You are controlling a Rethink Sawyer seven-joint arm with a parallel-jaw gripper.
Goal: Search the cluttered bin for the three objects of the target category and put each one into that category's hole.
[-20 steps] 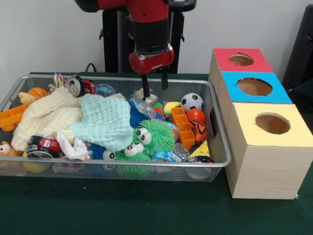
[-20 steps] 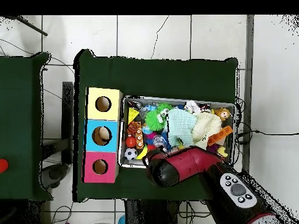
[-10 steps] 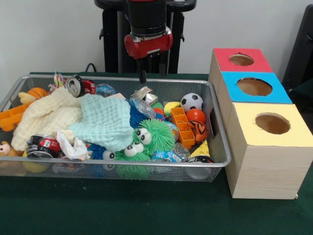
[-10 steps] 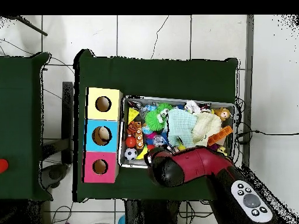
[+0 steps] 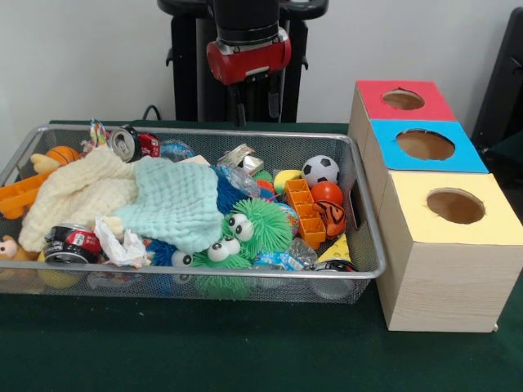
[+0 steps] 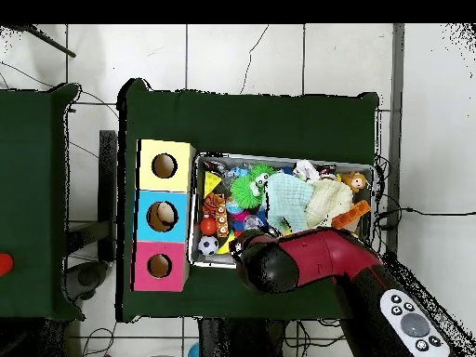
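A dark green cloth covers the table [image 5: 245,351], which stands on a white tiled floor [image 6: 279,56] before a pale wall [image 5: 82,57]. The cluttered bin [image 5: 204,291] sits mid-table; 1 crinkled clear bottle [image 5: 239,178] lies near its far rim. The gripper [image 5: 256,102] hangs empty above that rim, its 2 fingers apart. 3 holed boxes [image 5: 425,171] flank the bin.

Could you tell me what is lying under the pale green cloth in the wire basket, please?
A blue spiky ball shows at the pale green cloth's right edge and a green one at its lower corner. Whatever lies beneath its middle is covered.
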